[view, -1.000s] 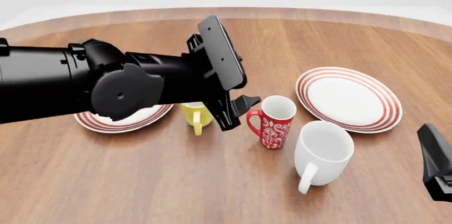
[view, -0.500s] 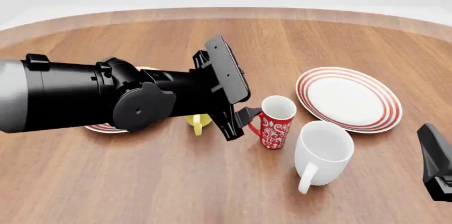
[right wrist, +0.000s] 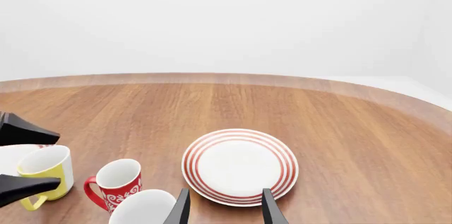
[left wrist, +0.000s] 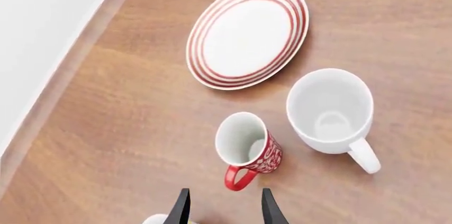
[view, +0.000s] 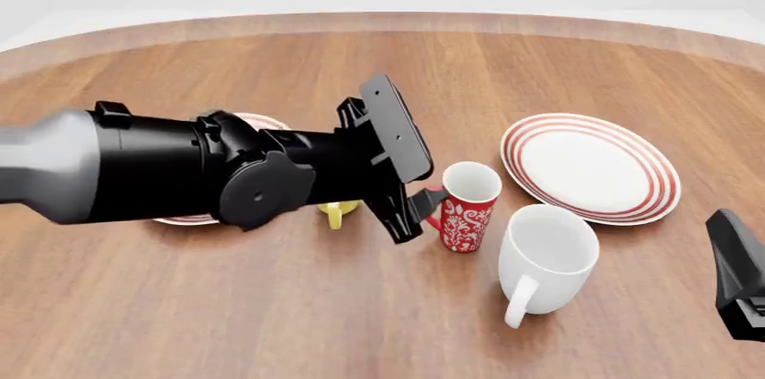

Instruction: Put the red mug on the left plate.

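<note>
The red mug (view: 468, 210) with white floral pattern stands upright on the table, its loop handle (left wrist: 240, 177) turned toward my left gripper (view: 421, 203). That gripper is open and empty, its fingertips (left wrist: 181, 209) just short of the handle, one to each side of its line. The mug also shows in the right wrist view (right wrist: 117, 182). The left plate (view: 179, 217) is mostly hidden behind my left arm. My right gripper (right wrist: 224, 208) is open and empty, low at the right edge of the front view (view: 740, 277).
A bigger white mug (view: 546, 257) stands just right of and nearer than the red mug. A short yellow mug (view: 337, 211) sits under my left arm. The right plate (view: 589, 167) lies at the far right.
My left arm has pushed further right and lower, bringing its open fingers close to the red mug's handle. The mugs, the plates and the right arm have not moved.
</note>
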You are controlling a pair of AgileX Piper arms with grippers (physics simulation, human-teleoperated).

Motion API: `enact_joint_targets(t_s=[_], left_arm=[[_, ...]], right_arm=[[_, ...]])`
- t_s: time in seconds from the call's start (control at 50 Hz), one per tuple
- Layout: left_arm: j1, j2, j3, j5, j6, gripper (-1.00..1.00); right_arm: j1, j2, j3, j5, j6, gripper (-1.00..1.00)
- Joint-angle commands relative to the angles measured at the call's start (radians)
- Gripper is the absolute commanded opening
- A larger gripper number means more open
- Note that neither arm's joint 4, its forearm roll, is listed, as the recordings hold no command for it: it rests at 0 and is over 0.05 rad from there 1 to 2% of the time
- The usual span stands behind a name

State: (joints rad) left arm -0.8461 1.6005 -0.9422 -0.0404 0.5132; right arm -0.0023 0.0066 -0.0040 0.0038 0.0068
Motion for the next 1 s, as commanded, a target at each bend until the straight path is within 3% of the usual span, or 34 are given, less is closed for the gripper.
enact_joint_targets(t_s=[0.02, 1.0], left_arm=[[-0.001, 0.059, 0.006, -0.045, -0.013, 1.0], [0.038, 0.159, -0.027, -0.096, -0.002, 1.0]], right_arm=[[0.0, -0.002, 0.0, 0.001, -0.001, 1.0], [0.0, -0.002, 0.0, 0.001, 0.0, 1.0]])
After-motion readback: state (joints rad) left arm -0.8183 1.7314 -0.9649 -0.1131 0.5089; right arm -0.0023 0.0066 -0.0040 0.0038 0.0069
